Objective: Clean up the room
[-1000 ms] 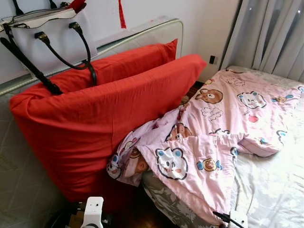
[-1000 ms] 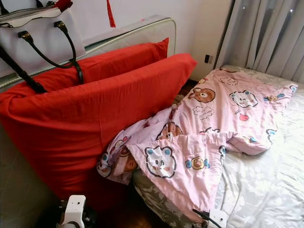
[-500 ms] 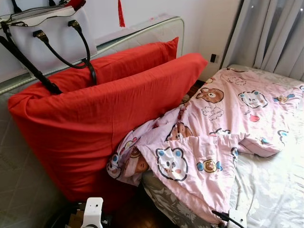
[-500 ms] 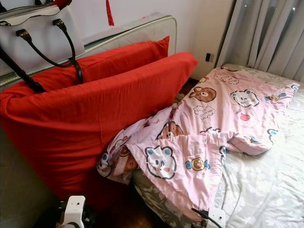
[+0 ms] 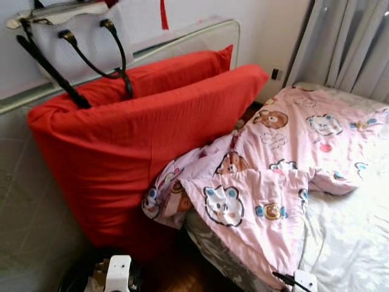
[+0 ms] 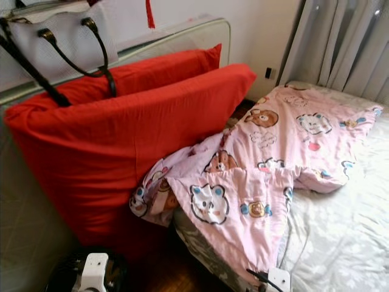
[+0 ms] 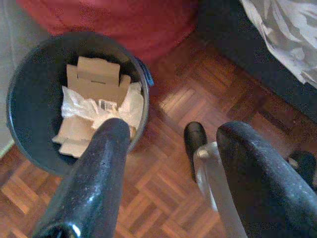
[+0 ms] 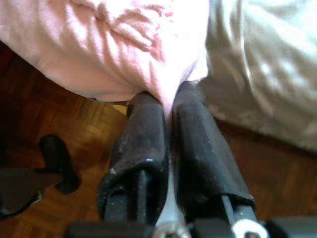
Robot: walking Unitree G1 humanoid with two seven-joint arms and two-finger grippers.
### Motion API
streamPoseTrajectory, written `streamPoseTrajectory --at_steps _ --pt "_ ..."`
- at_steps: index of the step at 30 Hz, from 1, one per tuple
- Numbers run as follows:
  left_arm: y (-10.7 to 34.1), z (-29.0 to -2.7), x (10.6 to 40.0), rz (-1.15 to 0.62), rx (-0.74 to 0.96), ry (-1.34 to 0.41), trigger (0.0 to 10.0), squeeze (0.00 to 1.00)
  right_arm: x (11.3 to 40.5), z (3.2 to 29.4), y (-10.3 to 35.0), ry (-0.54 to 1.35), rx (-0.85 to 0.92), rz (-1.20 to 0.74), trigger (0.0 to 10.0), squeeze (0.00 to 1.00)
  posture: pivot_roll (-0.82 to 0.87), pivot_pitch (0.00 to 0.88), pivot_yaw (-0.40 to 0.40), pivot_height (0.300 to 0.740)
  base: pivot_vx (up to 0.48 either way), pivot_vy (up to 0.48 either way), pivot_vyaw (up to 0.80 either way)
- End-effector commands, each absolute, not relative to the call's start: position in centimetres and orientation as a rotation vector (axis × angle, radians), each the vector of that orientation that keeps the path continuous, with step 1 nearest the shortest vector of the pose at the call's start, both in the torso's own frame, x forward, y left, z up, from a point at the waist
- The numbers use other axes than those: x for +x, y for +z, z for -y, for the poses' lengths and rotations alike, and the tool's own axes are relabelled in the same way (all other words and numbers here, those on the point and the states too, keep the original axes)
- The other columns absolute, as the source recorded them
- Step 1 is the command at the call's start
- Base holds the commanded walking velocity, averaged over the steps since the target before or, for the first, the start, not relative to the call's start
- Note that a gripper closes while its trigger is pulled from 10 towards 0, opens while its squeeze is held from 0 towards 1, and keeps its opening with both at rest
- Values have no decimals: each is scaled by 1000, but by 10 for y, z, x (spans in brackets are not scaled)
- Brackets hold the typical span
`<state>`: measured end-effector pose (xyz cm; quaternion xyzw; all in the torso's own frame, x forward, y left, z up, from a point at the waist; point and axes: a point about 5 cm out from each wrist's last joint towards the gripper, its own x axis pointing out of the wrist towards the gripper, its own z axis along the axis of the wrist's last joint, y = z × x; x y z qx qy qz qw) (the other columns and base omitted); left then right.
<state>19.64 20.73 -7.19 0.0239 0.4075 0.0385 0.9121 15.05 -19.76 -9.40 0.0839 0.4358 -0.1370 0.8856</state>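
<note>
Blanket [image 5: 285,164] is lying rumpled across the bed [image 5: 352,243], its long axis running from 1 o'clock down to its hanging corner at 6 o'clock. Your right fingers [image 8: 168,144] are clenching that corner's edge, so the right arm is doing the pulling. Your left fingers [image 7: 171,168] are hanging released over the bin [image 7: 29,89] at 7 o'clock. Red pillows [image 5: 140,140] are touching the blanket's 9 o'clock fold.

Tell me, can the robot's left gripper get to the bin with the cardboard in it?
Probably yes. The left gripper hangs open just above the dark bin, with only bare wood floor between them and nothing blocking the way.
</note>
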Motion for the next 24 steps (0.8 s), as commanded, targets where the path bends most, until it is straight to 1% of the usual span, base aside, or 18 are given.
streamPoseTrajectory --at_steps 1,10,24 --pt "-75 -209 190 -860 44 86 10000 0 151 199 -94 -295 181 -911 10000 0 -17 2 46 740 -281 0 0" --pt "-76 -210 188 -868 44 87 10000 0 152 197 -94 -302 177 -906 10000 0 -17 0 43 740 -281 0 0" --pt "-79 -209 183 -887 43 86 10000 0 157 200 -91 -326 168 -881 10000 0 -21 0 39 740 -280 0 0"
